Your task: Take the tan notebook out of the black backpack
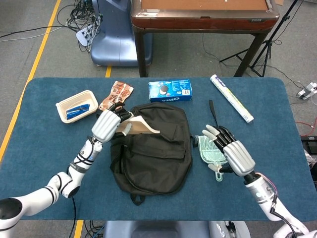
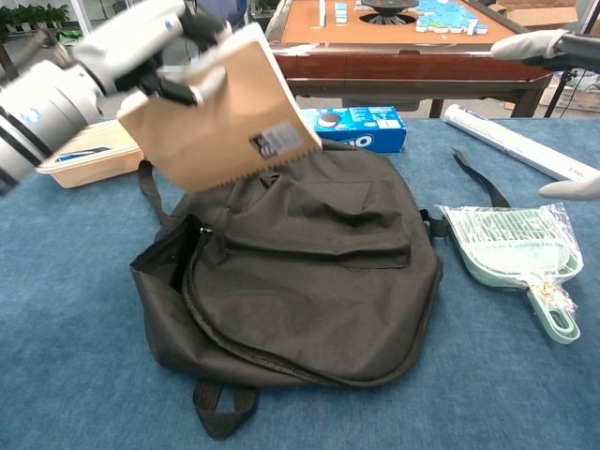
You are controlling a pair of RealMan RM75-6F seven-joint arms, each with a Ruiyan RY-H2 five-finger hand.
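The black backpack point(image 1: 151, 151) lies flat in the middle of the blue table, its zip open along the left side point(image 2: 187, 272). My left hand point(image 1: 108, 124) grips the tan notebook point(image 1: 142, 127) by one edge and holds it in the air over the backpack's upper left part. In the chest view the left hand point(image 2: 141, 42) holds the notebook point(image 2: 225, 117) tilted, spiral edge down, clear of the bag. My right hand point(image 1: 230, 152) hovers with fingers spread over the green dustpan point(image 1: 210, 148), holding nothing; only its fingers point(image 2: 548, 45) show in the chest view.
An Oreo box point(image 1: 170, 90) lies behind the bag; a snack packet point(image 1: 117, 95) and a white tray point(image 1: 77, 105) lie behind and left of the bag. A rolled tube point(image 1: 232, 97) lies at the back right. A loose black strap point(image 1: 213, 116) runs near the dustpan point(image 2: 511, 246).
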